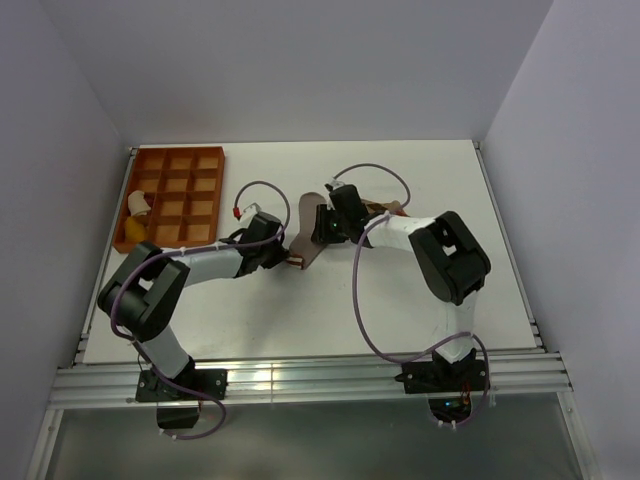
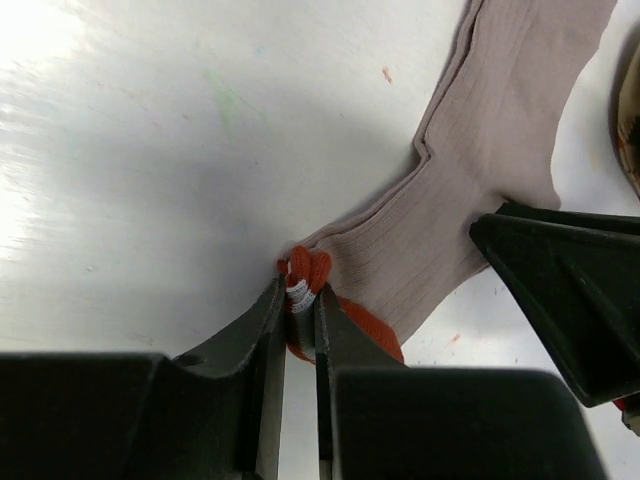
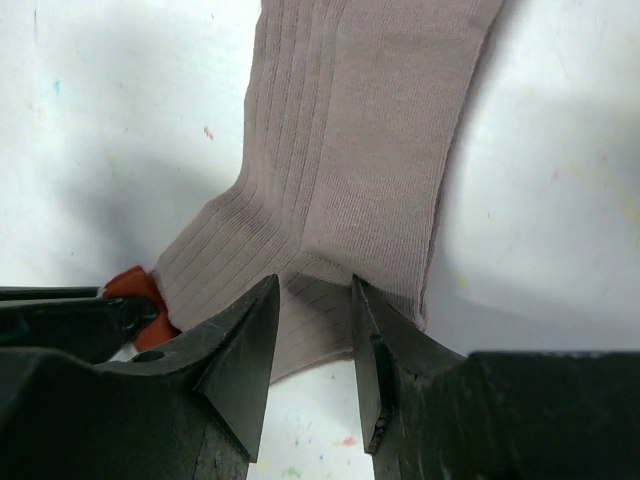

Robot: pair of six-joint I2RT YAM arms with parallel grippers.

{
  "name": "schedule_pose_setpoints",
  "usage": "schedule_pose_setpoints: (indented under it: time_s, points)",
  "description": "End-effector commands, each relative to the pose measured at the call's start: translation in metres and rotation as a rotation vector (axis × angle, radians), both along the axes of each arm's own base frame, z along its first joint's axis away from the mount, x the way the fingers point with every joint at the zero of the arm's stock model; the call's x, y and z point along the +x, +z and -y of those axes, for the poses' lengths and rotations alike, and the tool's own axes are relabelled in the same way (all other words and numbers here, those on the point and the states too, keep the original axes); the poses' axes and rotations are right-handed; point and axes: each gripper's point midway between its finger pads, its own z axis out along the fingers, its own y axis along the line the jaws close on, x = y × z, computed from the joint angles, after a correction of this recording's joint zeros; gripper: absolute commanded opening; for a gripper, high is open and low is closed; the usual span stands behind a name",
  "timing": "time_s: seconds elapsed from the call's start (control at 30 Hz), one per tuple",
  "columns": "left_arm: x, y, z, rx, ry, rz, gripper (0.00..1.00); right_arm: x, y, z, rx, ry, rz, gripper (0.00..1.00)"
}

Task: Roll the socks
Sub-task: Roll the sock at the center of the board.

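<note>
Left hand (image 2: 300,292) clamped on the red-and-white cuff (image 2: 303,268) of the grey-brown ribbed fabric sock (image 2: 500,130), which lies flat on the white bench (image 2: 150,150). Right hand (image 3: 313,290) parted astride the fabric alongside, gripping nothing. Advised: seize both layers squarely, then turn the cuff evenly under tension.

White arms (image 1: 205,265) with black joints (image 1: 455,262), black hands (image 2: 300,300), purple cables (image 1: 356,285).

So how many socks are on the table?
2. The grey-brown sock lies mid-table, its red cuff pinched in the left tool; a brownish sock shows beside the right arm, mostly hidden.
</note>
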Motion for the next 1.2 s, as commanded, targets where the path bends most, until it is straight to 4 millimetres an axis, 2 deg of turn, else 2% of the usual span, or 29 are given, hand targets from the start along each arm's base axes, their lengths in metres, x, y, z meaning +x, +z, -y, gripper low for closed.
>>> schedule_pose_setpoints:
  time_s: [0.0, 0.03, 0.13, 0.17, 0.23, 0.27, 0.33, 0.37, 0.4, 0.53, 0.73, 1.0, 1.17]
  points:
    - [-0.003, -0.008, -0.027, 0.112, 0.043, -0.033, 0.00, 0.017, 0.004, 0.002, -0.071, 0.030, 0.059, 0.42]
    - [-0.002, -0.008, -0.028, 0.113, 0.046, -0.036, 0.00, 0.016, 0.009, 0.000, -0.067, 0.044, 0.071, 0.42]
    - [-0.002, -0.010, -0.026, 0.110, 0.045, -0.053, 0.00, 0.009, 0.041, -0.002, -0.055, 0.104, 0.179, 0.42]
    - [-0.001, -0.010, -0.025, 0.105, 0.048, -0.053, 0.00, 0.000, 0.060, -0.005, -0.046, 0.126, 0.235, 0.42]
    - [-0.002, -0.010, -0.024, 0.097, 0.046, -0.056, 0.00, -0.007, 0.075, -0.008, -0.068, 0.174, 0.333, 0.43]
    - [-0.001, -0.009, -0.023, 0.096, 0.048, -0.049, 0.00, -0.017, 0.080, -0.006, -0.094, 0.206, 0.381, 0.43]
    - [-0.002, -0.008, -0.024, 0.099, 0.050, -0.049, 0.00, -0.037, 0.082, -0.021, -0.122, 0.276, 0.445, 0.44]
    - [-0.001, -0.007, -0.025, 0.100, 0.049, -0.047, 0.00, -0.043, 0.078, -0.022, -0.154, 0.303, 0.491, 0.44]
    - [-0.001, -0.006, -0.024, 0.098, 0.048, -0.043, 0.00, -0.057, 0.079, -0.036, -0.148, 0.352, 0.517, 0.45]
    - [-0.001, -0.005, -0.024, 0.096, 0.042, -0.042, 0.00, -0.073, 0.071, -0.055, -0.167, 0.420, 0.578, 0.50]
    - [-0.001, -0.002, -0.020, 0.084, 0.028, -0.030, 0.00, -0.075, 0.061, -0.071, -0.205, 0.461, 0.644, 0.55]
    - [-0.001, -0.001, -0.019, 0.080, 0.017, -0.032, 0.00, -0.074, 0.036, -0.073, -0.259, 0.511, 0.643, 0.55]
    - [0.000, -0.001, -0.017, 0.078, 0.010, -0.032, 0.00, -0.080, 0.025, -0.076, -0.247, 0.558, 0.641, 0.54]
